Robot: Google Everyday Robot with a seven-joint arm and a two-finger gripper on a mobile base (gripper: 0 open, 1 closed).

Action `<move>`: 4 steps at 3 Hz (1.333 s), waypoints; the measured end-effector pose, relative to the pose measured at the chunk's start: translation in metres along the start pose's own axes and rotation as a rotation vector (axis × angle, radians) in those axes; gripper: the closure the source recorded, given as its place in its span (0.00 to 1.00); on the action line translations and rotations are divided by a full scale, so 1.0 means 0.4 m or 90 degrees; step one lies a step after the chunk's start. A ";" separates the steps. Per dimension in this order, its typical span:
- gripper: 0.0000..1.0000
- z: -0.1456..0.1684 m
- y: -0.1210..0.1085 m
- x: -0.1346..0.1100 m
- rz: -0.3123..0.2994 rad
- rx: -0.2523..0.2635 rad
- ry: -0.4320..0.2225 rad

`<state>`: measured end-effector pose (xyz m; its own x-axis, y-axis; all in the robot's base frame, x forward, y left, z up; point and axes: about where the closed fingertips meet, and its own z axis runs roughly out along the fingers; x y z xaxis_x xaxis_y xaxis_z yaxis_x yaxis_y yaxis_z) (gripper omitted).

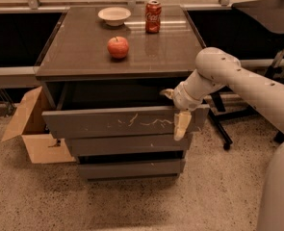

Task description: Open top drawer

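Note:
The top drawer [108, 122] is a wide grey-brown front with pale squiggly scratches. It stands pulled out from the cabinet [117, 57], with a dark gap behind it. My gripper [175, 112] is at the drawer's right end, open. One finger [182, 125] hangs in front of the drawer face and the other finger [167, 94] points back over its top edge. It holds nothing. Two shorter grey drawer fronts [127, 145] sit below, less far out.
On the cabinet top are a red apple [118, 46], a white bowl [114, 15] and a red soda can [153, 16]. An open cardboard box [31, 129] lies on the floor at the left. A dark chair [269, 13] and its base [223, 129] stand at the right.

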<state>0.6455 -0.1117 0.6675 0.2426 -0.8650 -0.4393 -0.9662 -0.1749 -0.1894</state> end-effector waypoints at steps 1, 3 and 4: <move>0.02 0.029 0.083 -0.047 0.020 -0.060 -0.020; 0.49 0.021 0.162 -0.113 0.020 -0.109 -0.056; 0.80 -0.019 0.179 -0.162 -0.005 -0.113 -0.080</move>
<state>0.5601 -0.0718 0.6889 0.2486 -0.7993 -0.5471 -0.9616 -0.2716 -0.0402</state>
